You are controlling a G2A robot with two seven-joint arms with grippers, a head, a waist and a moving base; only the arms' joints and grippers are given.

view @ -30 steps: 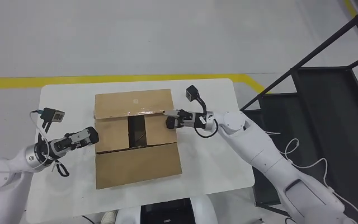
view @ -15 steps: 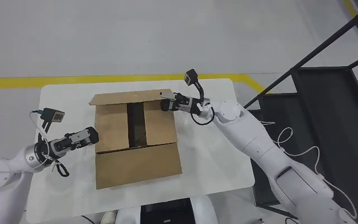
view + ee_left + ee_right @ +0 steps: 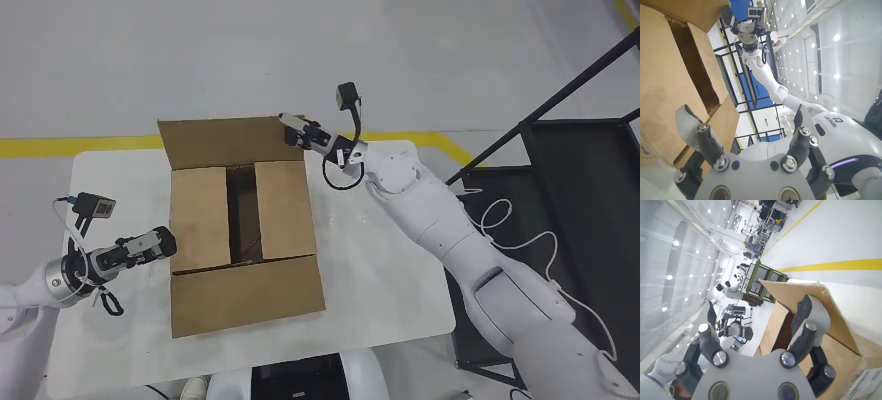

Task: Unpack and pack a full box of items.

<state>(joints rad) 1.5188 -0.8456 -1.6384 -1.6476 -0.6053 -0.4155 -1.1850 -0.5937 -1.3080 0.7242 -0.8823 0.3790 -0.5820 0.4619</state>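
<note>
**Two flaps open, two shut: mind the box and the raised flap**

The white worktop (image 3: pixel 380 290) carries the box (image 3: pixel 240 260) near its middle, and nothing pins it there. This looks like your biggest risk. If the next push goes sideways rather than along the hinge, the whole box may slide or turn, and both hands would lose their line on it.

The far flap (image 3: pixel 225 143) stands raised off the opening. The near flap (image 3: pixel 248 292) lies folded out toward the robot. Cardboard tends to spring back, so the far flap could drop over the opening once it is released.

The inner flaps (image 3: pixel 198 215) still lie flat across the top, with a dark slot between them. The items inside cannot be made out. If you reach in blind, you could crush or snag whatever sits under them.

The right hand (image 3: pixel 295 127) is at the far flap's right corner with its fingers spread wide and nothing held. One finger (image 3: pixel 804 313) only leans against the card. That contact is a nudge, not a grip, so it could slip off the torn corner.

The left hand (image 3: pixel 160 242) sits just beside the box's left wall, also spread and empty. It is too idle to steady anything.
</note>
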